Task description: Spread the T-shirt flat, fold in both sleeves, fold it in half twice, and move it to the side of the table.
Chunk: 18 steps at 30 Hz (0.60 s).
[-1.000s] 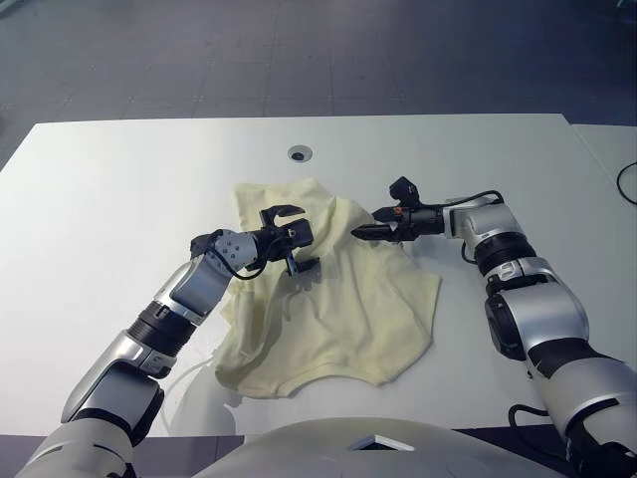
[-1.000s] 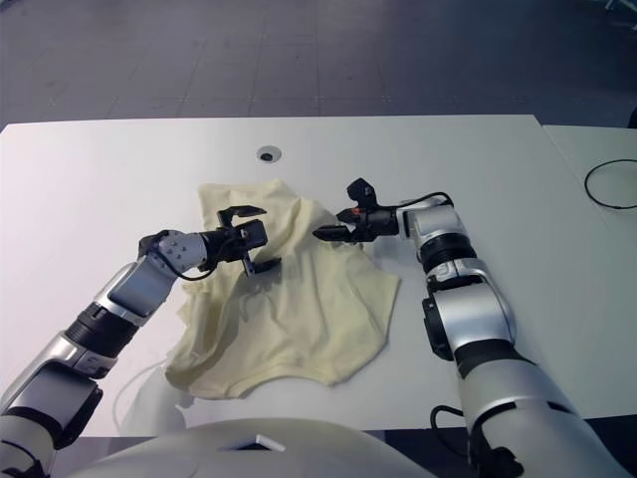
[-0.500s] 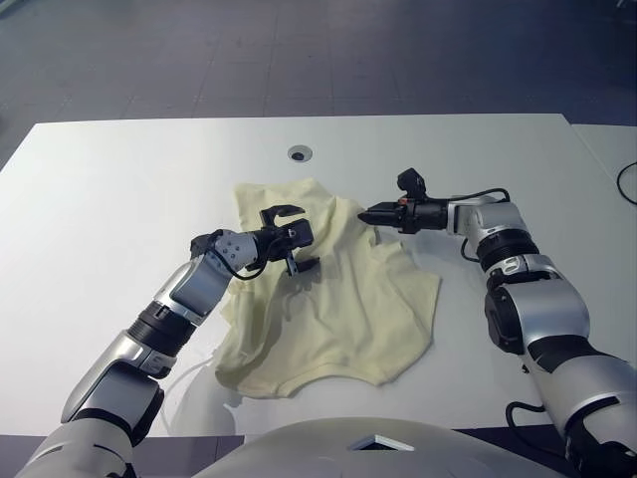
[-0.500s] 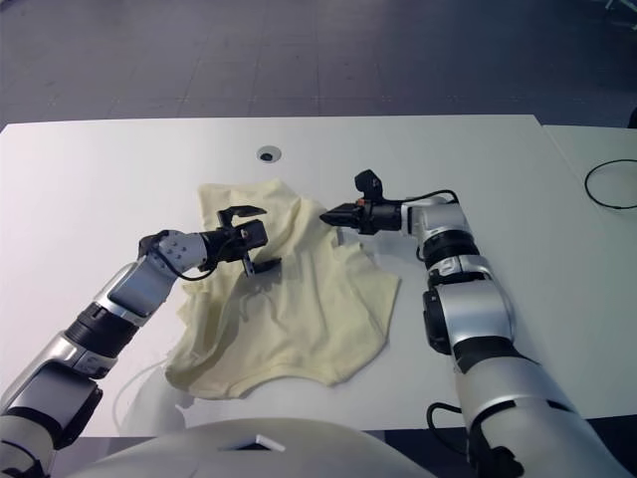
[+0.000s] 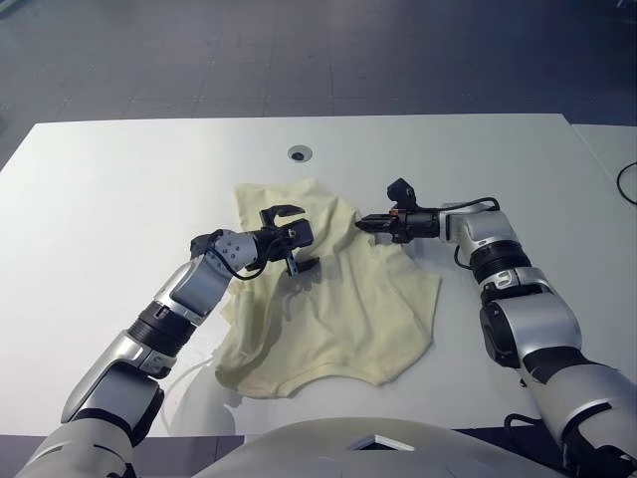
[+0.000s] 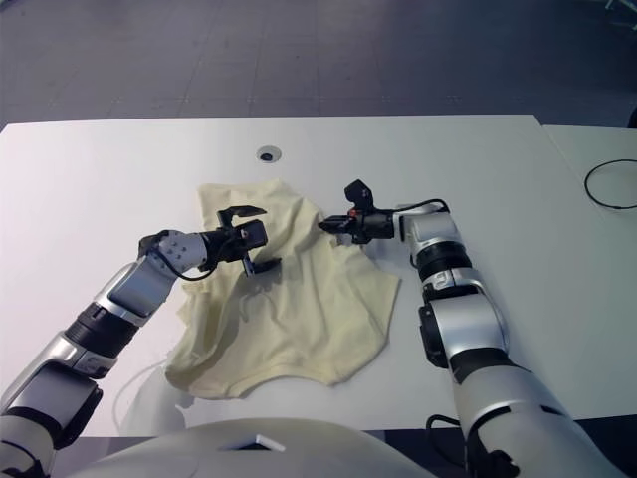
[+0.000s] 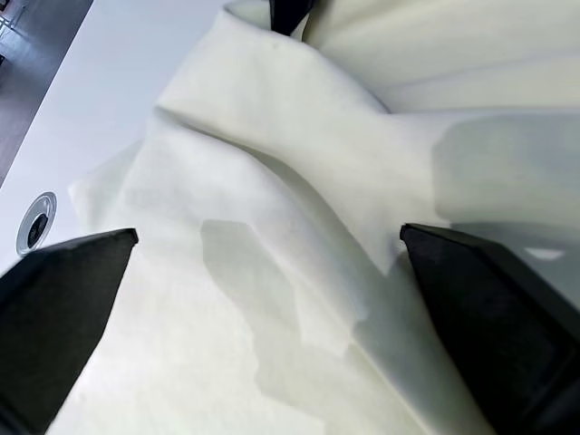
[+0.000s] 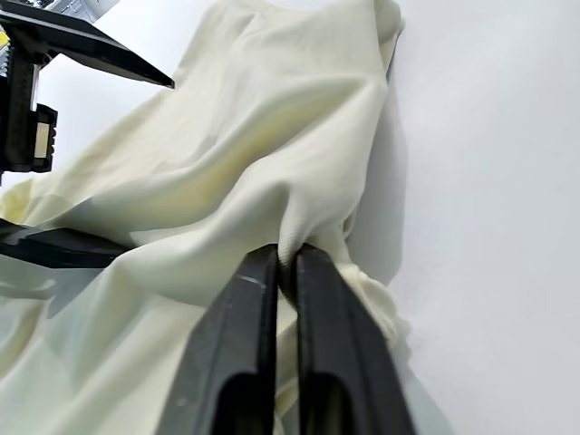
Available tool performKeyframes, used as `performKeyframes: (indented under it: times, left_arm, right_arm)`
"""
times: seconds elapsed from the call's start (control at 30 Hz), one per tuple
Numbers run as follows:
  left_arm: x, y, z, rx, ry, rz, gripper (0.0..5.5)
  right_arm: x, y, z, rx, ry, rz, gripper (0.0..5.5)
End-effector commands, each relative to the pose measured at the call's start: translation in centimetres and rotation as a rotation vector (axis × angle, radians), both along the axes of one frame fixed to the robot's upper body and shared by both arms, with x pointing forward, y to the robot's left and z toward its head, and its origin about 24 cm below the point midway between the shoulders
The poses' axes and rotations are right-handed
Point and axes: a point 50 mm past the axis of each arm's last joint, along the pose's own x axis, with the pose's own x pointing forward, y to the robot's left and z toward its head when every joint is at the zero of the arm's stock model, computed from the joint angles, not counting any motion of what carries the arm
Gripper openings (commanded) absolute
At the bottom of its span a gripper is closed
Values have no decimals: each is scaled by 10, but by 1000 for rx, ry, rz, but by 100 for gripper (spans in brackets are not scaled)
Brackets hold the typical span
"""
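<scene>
Garment: we are seeing the pale yellow T-shirt (image 5: 333,299) lying rumpled near the middle of the white desk (image 5: 119,179). It is not yet spread flat, and its cloth is bunching into ridges and folds toward the far end.
Left side: the left gripper (image 5: 306,237) is hovering just over the far left part of the T-shirt with its two fingers standing wide apart. In the left wrist view we are looking past both dark fingertips (image 7: 72,308) at layered cloth below, and they are gripping nothing.
Right side: the right gripper (image 8: 285,258) is sitting low at the T-shirt's far right edge, its fingers pressing together on a raised fold. In the right wrist view we are seeing the cloth pinched between the two black fingers and rising into a small peak above them.
Between the arms: we are finding the two grippers near each other but apart, with a ridge of cloth running across the gap.
Far side: a round hole (image 5: 300,152) is showing in the desk beyond the T-shirt, apart from it.
Right edge: a black cable (image 6: 609,184) is looping on the neighbouring surface, well apart from the T-shirt.
</scene>
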Motion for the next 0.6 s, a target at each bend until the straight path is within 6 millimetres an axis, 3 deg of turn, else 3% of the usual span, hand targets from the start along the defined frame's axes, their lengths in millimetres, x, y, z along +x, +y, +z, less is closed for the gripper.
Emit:
performKeyframes:
  times: [0.03,0.2,0.4,0.53,0.6]
  left_arm:
    - [-16,34,-25,91,198,153,540]
    - [-4,52,22,7,126,271,540]
    - [-13,62,22,12,157,306,540]
    - [-18,51,31,-159,237,312,540]
    - [-19,43,49,-348,310,293,540]
  right_arm:
    - [1,1,3,-13,-35,-4,2]
    - [-2,1,4,-16,-60,-4,2]
    - [-5,5,10,-13,-85,5,2]
    - [-6,6,11,-11,-89,2,2]
    - [-7,6,12,-11,-91,-2,2]
